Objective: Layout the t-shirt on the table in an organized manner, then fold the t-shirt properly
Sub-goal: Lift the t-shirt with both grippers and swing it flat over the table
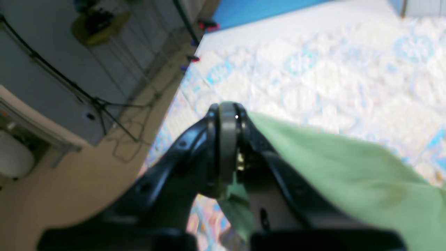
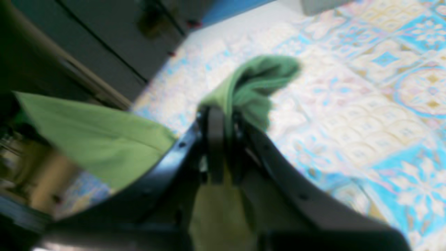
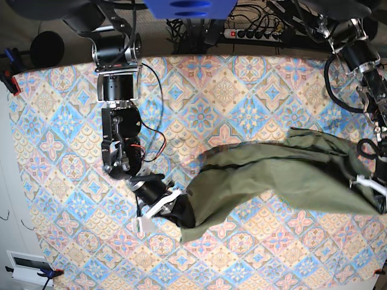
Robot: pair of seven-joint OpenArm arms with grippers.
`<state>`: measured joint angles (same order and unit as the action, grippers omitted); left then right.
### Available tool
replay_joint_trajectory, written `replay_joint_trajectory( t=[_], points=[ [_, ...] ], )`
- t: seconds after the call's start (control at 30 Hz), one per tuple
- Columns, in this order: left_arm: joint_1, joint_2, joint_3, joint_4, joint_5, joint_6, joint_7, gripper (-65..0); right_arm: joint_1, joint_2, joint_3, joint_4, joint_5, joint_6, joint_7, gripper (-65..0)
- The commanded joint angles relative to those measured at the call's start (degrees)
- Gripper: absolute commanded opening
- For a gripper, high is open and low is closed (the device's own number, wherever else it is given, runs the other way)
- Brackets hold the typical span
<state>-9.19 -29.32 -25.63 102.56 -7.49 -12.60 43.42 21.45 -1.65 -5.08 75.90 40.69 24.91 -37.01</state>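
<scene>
The olive-green t-shirt [image 3: 272, 175] hangs stretched and wrinkled across the table [image 3: 60, 151], spanning from lower middle to the right edge. My right gripper [image 3: 184, 214] holds its left end well above the cloth. In the right wrist view the right gripper [image 2: 219, 111] is shut on a bunched fold of the t-shirt [image 2: 258, 80], with more fabric draping to the left. My left gripper [image 3: 369, 188] grips the shirt's right end. Up close the left gripper [image 1: 226, 111] is shut on the t-shirt [image 1: 348, 167], which trails off to the right above the table [image 1: 331, 69].
A power strip [image 3: 254, 33] and cables lie beyond the table's far edge. Red clamps [image 3: 9, 78] pin the tablecloth at the left edge. A small white box [image 3: 27, 266] sits off the table at lower left. A tripod stand [image 1: 101, 108] is on the floor.
</scene>
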Motion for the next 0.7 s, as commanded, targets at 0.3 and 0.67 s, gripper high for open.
replay_joint_trajectory(
  t=[0.3, 0.67],
  points=[
    [-22.2, 0.8, 16.4, -8.5, 0.4, 0.6, -2.4, -65.0, 13.5, 12.2, 4.4, -8.3, 3.3, 0.2, 2.4, -64.0],
    [-46.9, 8.7, 17.8, -24.9, 0.5, 0.4, -2.4, -65.0, 32.9, 19.5, 4.4, -22.1, 3.3, 4.9, 2.2, -64.0]
  ],
)
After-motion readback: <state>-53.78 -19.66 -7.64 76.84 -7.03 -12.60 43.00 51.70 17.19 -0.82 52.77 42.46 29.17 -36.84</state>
